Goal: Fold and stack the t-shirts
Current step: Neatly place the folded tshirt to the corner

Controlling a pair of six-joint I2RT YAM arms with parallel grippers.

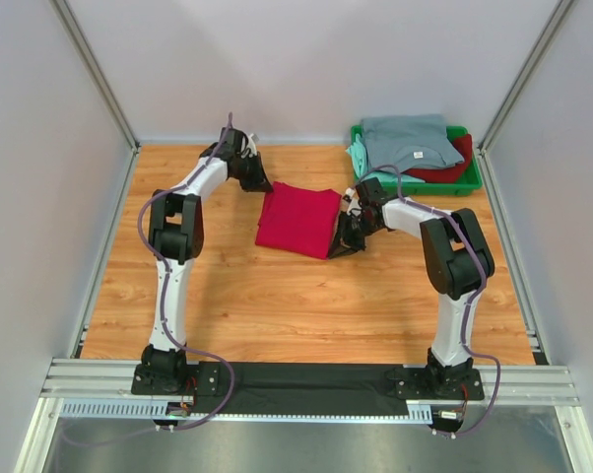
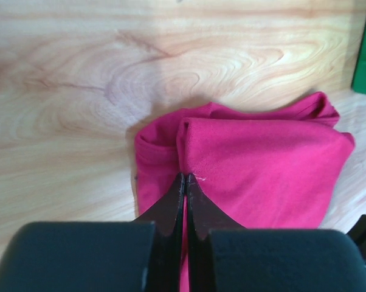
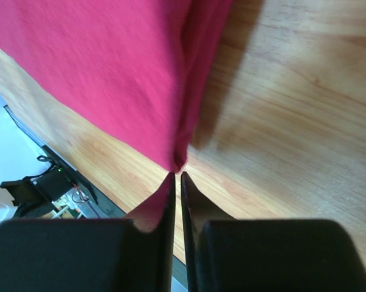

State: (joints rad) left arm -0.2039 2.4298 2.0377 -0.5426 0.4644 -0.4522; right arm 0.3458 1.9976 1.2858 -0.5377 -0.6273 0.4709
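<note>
**Both pincers pinched on the crimson tee – watch the thin bites**

- Crimson t-shirt (image 1: 298, 219) lies folded to a rough square, centre of the table (image 1: 277, 305). The stack in the green tray (image 1: 434, 189), upper right of the overhead frame, has a grey-blue t-shirt (image 1: 407, 140) on top, with mint and darker red showing beneath.
- Left gripper (image 2: 186, 177): jaws pressed together on the folded edge at the shirt's upper-left corner, a sliver of cloth showing between them.
- Right gripper (image 3: 177, 175): jaws nearly touching, nipping only the very tip of a corner on the shirt's right side.

Risks, as I judge them:
- The right bite is small, so a lift or pull may slip the corner out and drop that side.
- The left pinch may have caught only the upper layers, and the fold could open when raised.
- Uneven pull between the arms would skew the square.
- The right arm works close to the tray, so a wide swing could snag the stack.

View differences:
- Only the overhead shows the tray stack and both arms' placing.
- Only the wrist views show how much cloth each jaw has.
- The left wrist view shows the loose layered folds at the far edge.
</note>
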